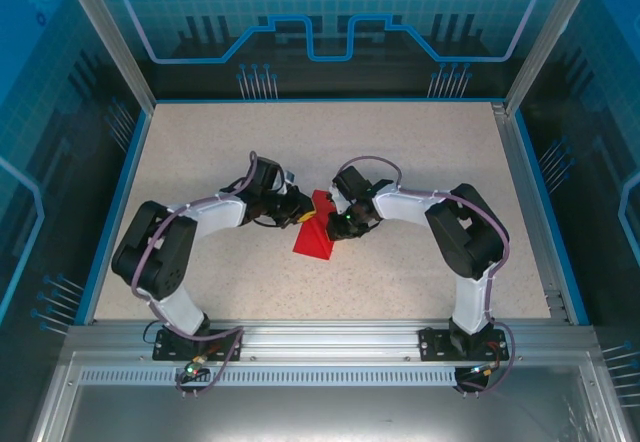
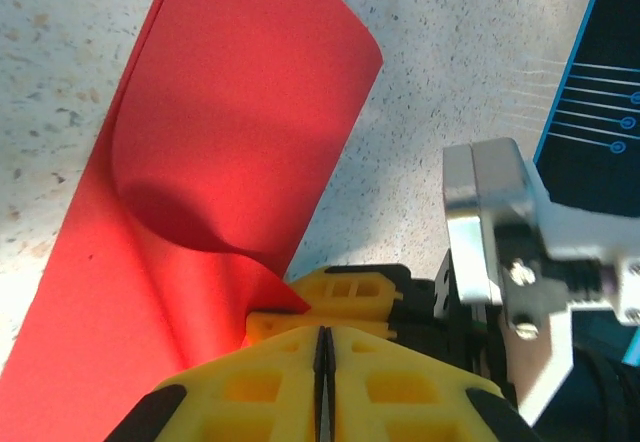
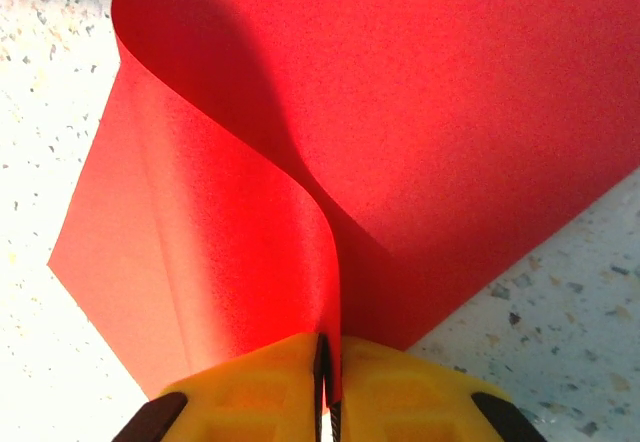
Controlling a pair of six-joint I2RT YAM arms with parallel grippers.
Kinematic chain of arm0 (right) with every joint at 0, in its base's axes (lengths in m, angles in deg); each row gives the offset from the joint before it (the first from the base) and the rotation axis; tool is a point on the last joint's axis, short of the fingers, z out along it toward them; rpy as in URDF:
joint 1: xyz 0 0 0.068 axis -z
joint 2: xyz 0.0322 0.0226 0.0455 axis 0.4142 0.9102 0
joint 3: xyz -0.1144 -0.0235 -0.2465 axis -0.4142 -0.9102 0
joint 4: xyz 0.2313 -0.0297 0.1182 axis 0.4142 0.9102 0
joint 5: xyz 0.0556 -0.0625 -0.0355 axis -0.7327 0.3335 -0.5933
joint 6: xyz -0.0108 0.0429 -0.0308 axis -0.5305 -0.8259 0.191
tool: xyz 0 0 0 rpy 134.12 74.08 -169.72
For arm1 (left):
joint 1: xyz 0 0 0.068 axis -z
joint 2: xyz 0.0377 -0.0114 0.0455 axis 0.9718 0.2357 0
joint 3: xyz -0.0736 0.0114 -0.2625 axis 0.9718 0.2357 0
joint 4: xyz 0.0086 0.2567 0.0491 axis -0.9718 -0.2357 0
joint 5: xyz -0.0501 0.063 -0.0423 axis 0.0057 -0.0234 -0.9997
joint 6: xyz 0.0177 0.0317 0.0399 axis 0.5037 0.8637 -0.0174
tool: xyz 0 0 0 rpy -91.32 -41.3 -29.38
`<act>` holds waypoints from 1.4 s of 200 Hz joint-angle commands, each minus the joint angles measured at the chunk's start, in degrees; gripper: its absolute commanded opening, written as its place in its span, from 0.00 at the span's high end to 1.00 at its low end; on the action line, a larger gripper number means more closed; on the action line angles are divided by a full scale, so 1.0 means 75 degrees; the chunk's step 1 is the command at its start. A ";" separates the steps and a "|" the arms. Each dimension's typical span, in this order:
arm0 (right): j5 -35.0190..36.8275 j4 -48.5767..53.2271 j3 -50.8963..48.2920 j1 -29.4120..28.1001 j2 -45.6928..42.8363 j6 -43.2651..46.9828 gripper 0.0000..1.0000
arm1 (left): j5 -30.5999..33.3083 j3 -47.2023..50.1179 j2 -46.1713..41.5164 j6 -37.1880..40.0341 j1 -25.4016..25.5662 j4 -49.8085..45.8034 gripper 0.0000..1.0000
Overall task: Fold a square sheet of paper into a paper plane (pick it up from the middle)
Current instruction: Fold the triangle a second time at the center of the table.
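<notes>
Clenched on a raised flap of the sheet of paper (image 3: 450, 112) at the right gripper (image 3: 325, 362), yellow fingers pressed together with only the red edge between them. Closed just as tightly at the left gripper (image 2: 322, 347), but empty, hovering above the sheet, almost tip to tip with its partner. Beyond the fingers, curling upward in one smooth bend off a flat lower layer, uncreased at the curve. Farther out, lying in the middle of the surface (image 1: 420, 152) between the two arms as a bright red wedge, near part flat on the speckled top, far corner drawn up toward the grippers. Thin, light and limp by the look of it: likely to flop, buckle or tear if tugged, and to slide on the smooth top unless pinned. Best taken by an edge or corner with a gentle pinch, one side held down while the other is carried over, then pressed flat along the fold line to set a crease. Plain matte red on both faces, straight cut edges, a faint straight line along the lower layer, no dart shape yet.
</notes>
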 commanded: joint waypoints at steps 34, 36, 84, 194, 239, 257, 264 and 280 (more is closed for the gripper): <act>0.0176 0.0196 0.0069 0.0122 0.0321 0.0037 0.87 | -0.0565 0.0098 0.0673 -0.0598 0.0019 0.0952 0.88; 0.0178 0.0202 0.0069 0.0122 0.0318 0.0042 0.87 | -0.0574 0.0095 0.0687 -0.0587 0.0019 0.0957 0.88; 0.0166 0.0187 0.0056 0.0124 0.0313 0.0029 0.87 | -0.0577 0.0101 0.1015 -0.0475 0.0030 0.0930 0.88; 0.0119 0.0138 0.0064 0.0122 0.0302 -0.0090 0.86 | -0.0191 0.0347 0.1852 -0.0272 0.0031 0.0948 0.89; 0.0164 0.0161 -0.0017 0.0231 -0.0500 -0.0394 0.68 | -0.0091 0.0504 0.1713 -0.0127 0.0031 0.0840 0.90; 0.0280 0.0163 -0.0208 0.0395 -0.1026 -0.0589 0.58 | -0.0097 0.0496 0.1677 -0.0122 0.0024 0.0818 0.90; 0.0306 0.0151 -0.0309 0.0466 -0.1229 -0.0653 0.57 | -0.0085 0.0474 0.1683 -0.0098 0.0022 0.0807 0.90; 0.0145 0.0056 -0.0511 0.0558 -0.1621 -0.0782 0.51 | -0.0094 0.0449 0.1690 -0.0093 0.0030 0.0780 0.90</act>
